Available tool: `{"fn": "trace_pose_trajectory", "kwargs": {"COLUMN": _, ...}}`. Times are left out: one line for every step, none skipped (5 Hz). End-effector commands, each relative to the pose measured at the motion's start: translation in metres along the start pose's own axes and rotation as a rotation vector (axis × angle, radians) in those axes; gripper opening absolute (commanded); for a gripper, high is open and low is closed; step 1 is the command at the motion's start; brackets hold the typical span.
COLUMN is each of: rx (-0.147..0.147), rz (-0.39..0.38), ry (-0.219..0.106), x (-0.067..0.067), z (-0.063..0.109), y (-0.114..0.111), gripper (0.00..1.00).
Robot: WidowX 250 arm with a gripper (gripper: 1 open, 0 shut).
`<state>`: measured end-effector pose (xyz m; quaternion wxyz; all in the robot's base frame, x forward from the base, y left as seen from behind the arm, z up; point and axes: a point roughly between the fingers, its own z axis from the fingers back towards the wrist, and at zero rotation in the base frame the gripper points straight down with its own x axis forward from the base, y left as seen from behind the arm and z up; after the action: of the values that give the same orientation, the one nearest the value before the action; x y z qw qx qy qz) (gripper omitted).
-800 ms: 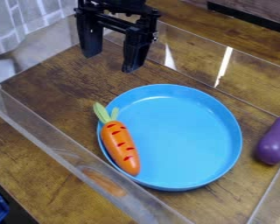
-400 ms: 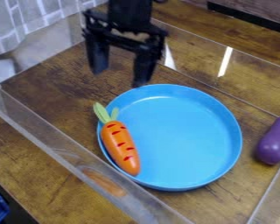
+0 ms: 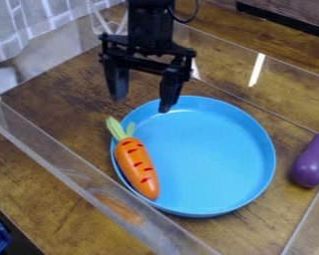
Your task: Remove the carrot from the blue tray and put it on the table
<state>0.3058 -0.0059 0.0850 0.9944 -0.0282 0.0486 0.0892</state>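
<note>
From my end, the gripper (image 3: pixel 144 96) stands with its fingers spread wide and nothing between them, over the far-left rim of the blue tray (image 3: pixel 229 154). From there the carrot (image 3: pixel 137 167) lies nearer the camera, inside the tray along its left rim, its leafy top toward the gripper and its tip toward the tray's near edge. Its long axis runs away from the tool (a slight slant, nothing awkward), so I judge the fingers must come nearer and straddle the body crosswise. The table (image 3: pixel 63 95) shows beyond the tray's left edge.
</note>
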Motion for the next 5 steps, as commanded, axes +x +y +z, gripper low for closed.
{"fn": "trace_pose_trajectory", "kwargs": {"rx": -0.03, "rz": 0.129, "ry": -0.042, "x": 0.008, "z": -0.004, "y": 0.006, "gripper": 1.0}}
{"fn": "trace_pose_trajectory", "kwargs": {"rx": -0.071, "rz": 0.282, "ry": -0.052, "x": 0.01, "z": -0.028, "y": 0.007, "gripper": 1.0}}
{"fn": "trace_pose_trajectory", "kwargs": {"rx": -0.095, "rz": 0.338, "ry": -0.065, "x": 0.007, "z": -0.05, "y": 0.008, "gripper": 1.0}}
{"fn": "trace_pose_trajectory", "kwargs": {"rx": -0.078, "rz": 0.343, "ry": -0.076, "x": 0.007, "z": -0.055, "y": 0.009, "gripper": 1.0}}
{"fn": "trace_pose_trajectory", "kwargs": {"rx": -0.085, "rz": 0.352, "ry": -0.076, "x": 0.011, "z": -0.058, "y": 0.009, "gripper": 1.0}}
